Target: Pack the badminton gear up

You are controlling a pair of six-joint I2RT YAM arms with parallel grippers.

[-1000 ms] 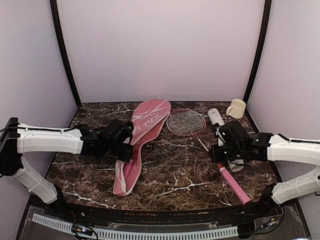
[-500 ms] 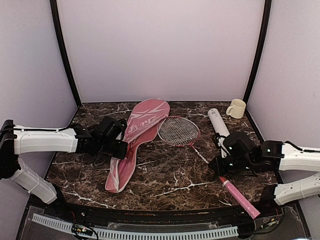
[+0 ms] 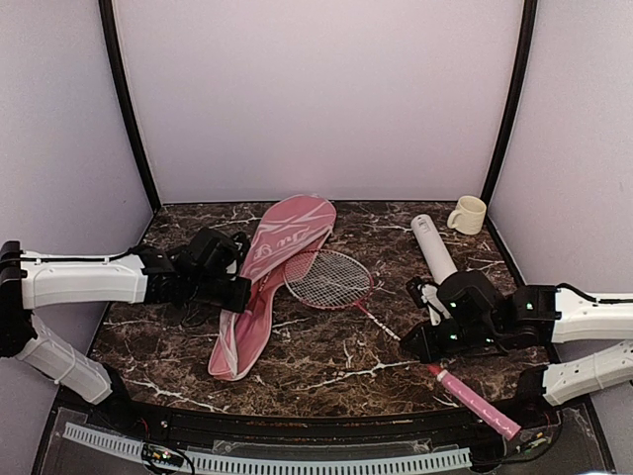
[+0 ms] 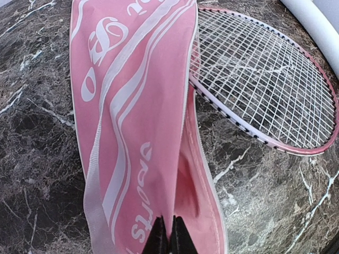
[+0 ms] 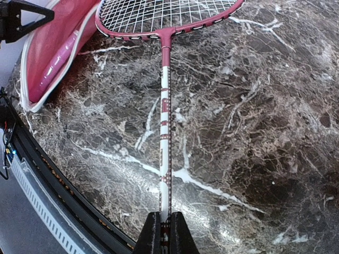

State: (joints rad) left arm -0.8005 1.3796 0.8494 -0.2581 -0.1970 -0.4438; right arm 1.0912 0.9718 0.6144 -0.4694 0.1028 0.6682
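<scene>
Pink cover [image 3: 287,233] hangs pinched in my left jaws while my right jaws clamp the racquet [image 3: 328,279] shaft, its head pointing at the cover's mouth.

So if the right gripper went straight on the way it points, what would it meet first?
Shut on the racquet shaft, the right gripper points down at a slant; what it would meet first I can't say, though, as heights are hard to judge.

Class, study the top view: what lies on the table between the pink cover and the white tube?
The racquet head, at the cover's edge; then bare table up to the tube. The top view shows it.
</scene>
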